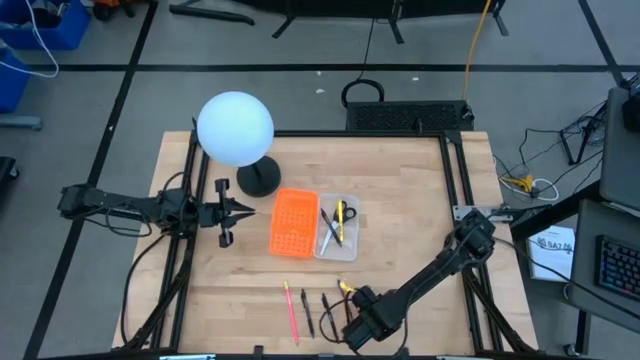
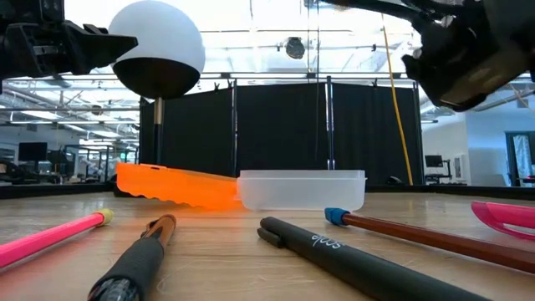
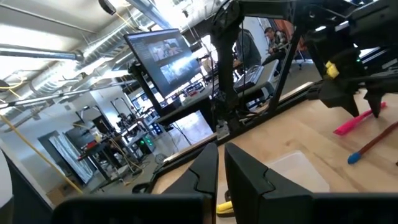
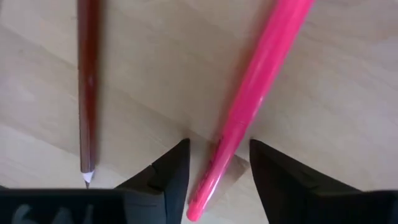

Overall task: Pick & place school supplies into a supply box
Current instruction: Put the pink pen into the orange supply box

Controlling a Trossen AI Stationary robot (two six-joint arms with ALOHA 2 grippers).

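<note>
The clear supply box [image 1: 338, 232] [image 2: 301, 191] rests flat at mid-table, with scissors and pens [image 1: 335, 220] lying in it. Several pens lie on the wood near the near edge: a pink one [image 1: 290, 310], two black ones [image 1: 307, 315] and a brown pencil with a blue end [image 2: 401, 231]. My right gripper [image 1: 352, 310] [image 4: 219, 165] hovers open, pointing down, with its fingers on either side of a pink pen [image 4: 249, 106] and apart from it; the brown pencil [image 4: 88, 81] lies beside. My left gripper [image 1: 240, 210] [image 3: 221, 171] waits shut, left of the orange piece.
An orange perforated piece [image 1: 293, 222] [image 2: 175, 186] lies right beside the supply box on its left. A white globe lamp [image 1: 235, 128] on a black base [image 1: 258, 180] stands at the far left. Bare wood [image 1: 420, 200] lies right of the box.
</note>
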